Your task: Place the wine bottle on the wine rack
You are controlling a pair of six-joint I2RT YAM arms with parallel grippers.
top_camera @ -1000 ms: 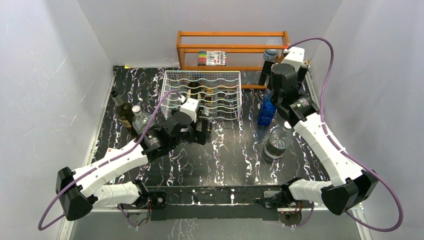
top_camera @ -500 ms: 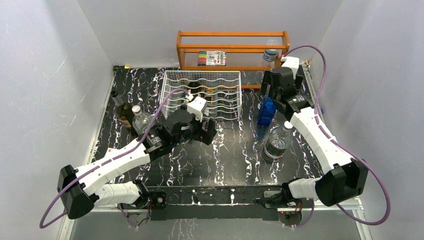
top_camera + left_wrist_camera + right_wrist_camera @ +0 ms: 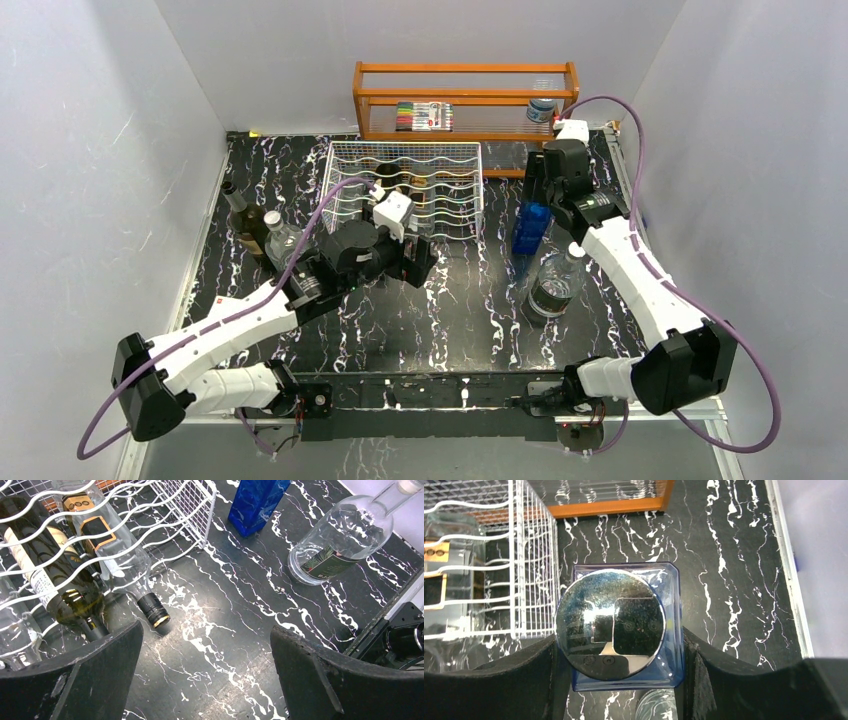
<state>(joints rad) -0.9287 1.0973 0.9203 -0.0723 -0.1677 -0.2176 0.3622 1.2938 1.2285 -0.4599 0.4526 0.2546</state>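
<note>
The white wire wine rack (image 3: 400, 147) stands at the table's back middle with a dark green bottle (image 3: 65, 590) and a clear bottle (image 3: 120, 560) lying in it. A blue square bottle (image 3: 528, 226) with a mirror-like round cap (image 3: 610, 622) stands upright to the rack's right. My right gripper (image 3: 619, 647) comes down over it, one finger pressed on each side of its top. Just in front of the rack, my left gripper (image 3: 205, 635) hangs open over bare table. A dark wine bottle (image 3: 243, 222) stands at the far left.
A clear bottle (image 3: 555, 285) stands just in front of the blue one, another (image 3: 281, 240) beside the dark wine bottle. An orange wooden shelf (image 3: 465, 100) with markers and a small jar lines the back wall. White walls close in on both sides.
My right gripper has dropped from above the shelf's end down onto the blue bottle and closed round it. My left gripper has drifted slightly right, still open.
</note>
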